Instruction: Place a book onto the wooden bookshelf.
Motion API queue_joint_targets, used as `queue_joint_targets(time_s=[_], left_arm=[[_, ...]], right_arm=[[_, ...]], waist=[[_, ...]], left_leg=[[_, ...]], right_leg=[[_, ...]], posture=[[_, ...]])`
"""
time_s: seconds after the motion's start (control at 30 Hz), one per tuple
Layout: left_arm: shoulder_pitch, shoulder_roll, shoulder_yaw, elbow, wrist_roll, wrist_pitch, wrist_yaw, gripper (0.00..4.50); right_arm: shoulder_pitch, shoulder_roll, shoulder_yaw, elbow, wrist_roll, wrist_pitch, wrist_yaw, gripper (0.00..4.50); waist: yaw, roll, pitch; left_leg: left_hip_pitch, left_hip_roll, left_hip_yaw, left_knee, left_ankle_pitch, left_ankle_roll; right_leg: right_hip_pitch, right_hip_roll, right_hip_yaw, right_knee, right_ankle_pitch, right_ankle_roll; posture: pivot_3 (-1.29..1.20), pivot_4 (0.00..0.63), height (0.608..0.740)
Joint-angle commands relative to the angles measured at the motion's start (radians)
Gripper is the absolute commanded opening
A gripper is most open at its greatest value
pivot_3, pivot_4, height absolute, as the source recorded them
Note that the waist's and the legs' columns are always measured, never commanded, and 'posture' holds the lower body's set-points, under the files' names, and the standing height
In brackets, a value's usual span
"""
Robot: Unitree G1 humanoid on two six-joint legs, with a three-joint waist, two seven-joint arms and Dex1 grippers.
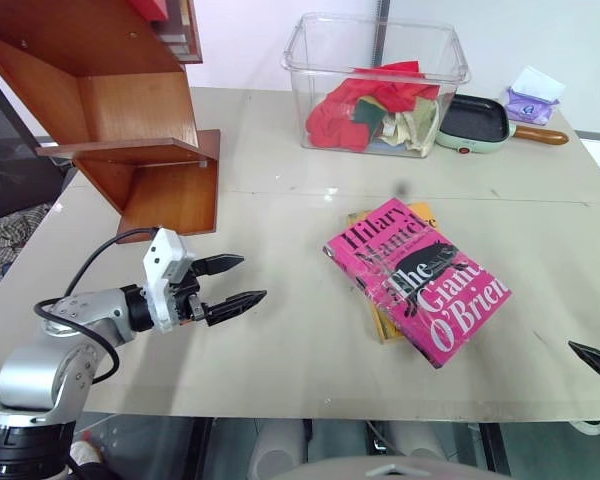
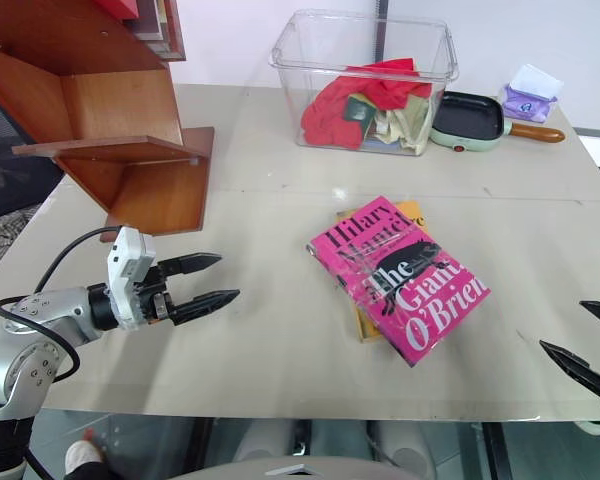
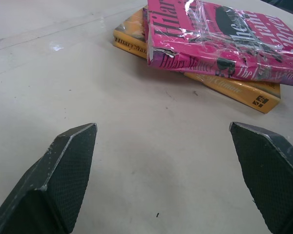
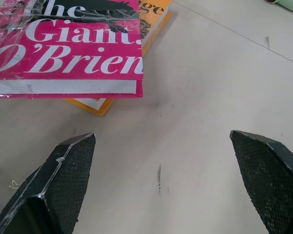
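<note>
Plainly, pink book (image 1: pixel 418 279) "Hilary Mantel, The Giant, O'Brien"; left claw (image 1: pixel 234 283) and right claw (image 2: pixel 587 343) both spread, empty.

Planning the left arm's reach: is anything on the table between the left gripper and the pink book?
Nothing visible: bare table lies between the open left gripper and the pink book, which rests on a yellow-orange book.

The yellow-orange book (image 1: pixel 385 322) lies mostly hidden under the pink book (image 1: pixel 417 279); the wooden bookshelf (image 1: pixel 130 110) is cut off by the picture's top edge.
</note>
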Motion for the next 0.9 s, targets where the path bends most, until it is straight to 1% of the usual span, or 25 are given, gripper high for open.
queue_joint_targets(time_s=[0.03,0.13,0.23,0.3,0.4,0.43,0.47,0.5,0.53,0.6,0.7,0.73,0.9], left_arm=[[-0.055,0.007,0.012,-0.009,-0.010,-0.009,0.005,4.50],[-0.142,-0.010,-0.022,0.000,-0.016,-0.016,0.005,4.50],[-0.192,-0.024,-0.027,0.010,-0.045,0.012,0.004,4.50],[-0.214,-0.030,-0.028,0.004,-0.067,0.021,-0.010,4.50],[-0.212,-0.020,-0.035,-0.029,-0.085,-0.001,-0.064,4.50],[-0.204,-0.014,-0.038,-0.039,-0.081,-0.016,-0.087,4.50],[-0.193,-0.012,-0.039,-0.049,-0.067,-0.045,-0.109,4.50],[-0.185,-0.011,-0.041,-0.054,-0.057,-0.065,-0.123,4.50],[-0.175,-0.015,-0.035,-0.059,-0.080,-0.070,-0.152,4.50],[-0.164,-0.021,-0.028,-0.062,-0.100,-0.090,-0.187,4.50],[-0.138,0.011,-0.029,-0.060,-0.078,-0.151,-0.281,4.50],[-0.133,0.020,-0.028,-0.058,-0.079,-0.156,-0.301,4.50],[-0.101,0.034,-0.024,-0.050,-0.064,-0.189,-0.327,4.50]], right_arm=[[-0.027,-0.002,-0.014,-0.003,0.016,-0.008,-0.017,4.46],[-0.100,-0.007,0.004,-0.011,0.025,0.007,-0.077,4.46],[-0.162,-0.003,0.019,-0.014,-0.007,-0.011,-0.136,4.46],[-0.183,-0.018,0.035,-0.016,-0.009,0.008,-0.149,4.46],[-0.225,-0.055,0.059,-0.017,0.056,0.100,-0.152,4.46],[-0.245,-0.066,0.068,-0.015,0.070,0.120,-0.155,3.96],[-0.266,-0.081,0.085,-0.020,0.077,0.132,-0.154,3.67],[-0.282,-0.091,0.097,-0.024,0.078,0.138,-0.151,3.24],[-0.308,-0.105,0.129,-0.027,0.073,0.141,-0.150,2.78],[-0.341,-0.124,0.170,-0.028,0.067,0.149,-0.149,1.78],[-0.425,-0.166,0.268,0.004,0.021,0.158,-0.170,0.24],[-0.450,-0.180,0.294,0.015,0.009,0.168,-0.176,0.10],[-0.593,-0.246,0.451,0.072,-0.059,0.245,-0.222,0.10]], waist=[[0.001,0.000,0.000],[0.003,-0.001,0.000],[0.002,0.000,0.000],[-0.001,0.000,0.000],[-0.005,0.000,0.000],[-0.006,0.000,0.000],[-0.007,0.000,0.000],[-0.006,0.000,0.001],[-0.006,0.000,0.001],[-0.005,0.000,0.001],[-0.004,0.000,0.001],[-0.005,0.000,0.001],[-0.004,0.000,0.001]], left_leg=[[0.000,0.000,0.000,0.000,0.000,0.000],[0.000,0.000,0.000,0.000,0.000,0.000],[0.000,-0.002,0.001,0.001,0.000,0.000],[0.000,-0.002,0.000,0.000,0.000,0.000],[-0.001,-0.002,0.000,-0.001,0.000,0.000],[-0.001,-0.002,0.000,-0.001,0.000,0.000],[-0.001,-0.002,0.000,-0.001,0.000,0.000],[-0.001,-0.002,0.000,-0.001,0.000,0.000],[-0.001,-0.003,0.001,-0.001,0.000,0.000],[-0.001,-0.003,0.001,-0.001,0.000,0.000],[-0.001,-0.003,0.001,-0.001,0.000,0.000],[-0.001,-0.003,0.001,-0.001,0.000,0.000],[-0.001,-0.003,0.001,0.000,0.000,0.000]], right_leg=[[0.000,0.000,0.000,0.000,0.000,0.000],[0.000,0.000,0.000,0.000,0.000,0.000],[0.000,0.001,0.001,0.000,0.000,0.000],[0.000,0.001,0.001,0.000,0.002,-0.003],[-0.001,0.001,0.001,0.000,0.002,-0.004],[-0.001,0.001,0.001,0.000,0.002,-0.004],[-0.001,0.001,0.001,0.000,0.002,-0.004],[-0.001,0.001,0.001,0.000,0.002,-0.004],[-0.001,0.001,0.001,-0.001,0.002,-0.004],[-0.001,0.001,0.001,0.000,0.002,-0.004],[-0.001,0.001,0.001,0.000,0.002,-0.004],[-0.001,0.001,0.001,0.000,0.002,-0.004],[-0.001,0.001,0.001,0.000,0.002,-0.004]], posture=[[0.00,0.150,0.714],[0.00,0.150,0.714],[0.00,0.150,0.714],[0.00,0.150,0.714],[0.00,0.150,0.714],[0.00,0.150,0.714],[0.00,0.150,0.714],[0.00,0.150,0.714],[0.00,0.150,0.714],[0.00,0.150,0.714],[0.00,0.150,0.714],[0.00,0.150,0.714],[0.00,0.150,0.714]])
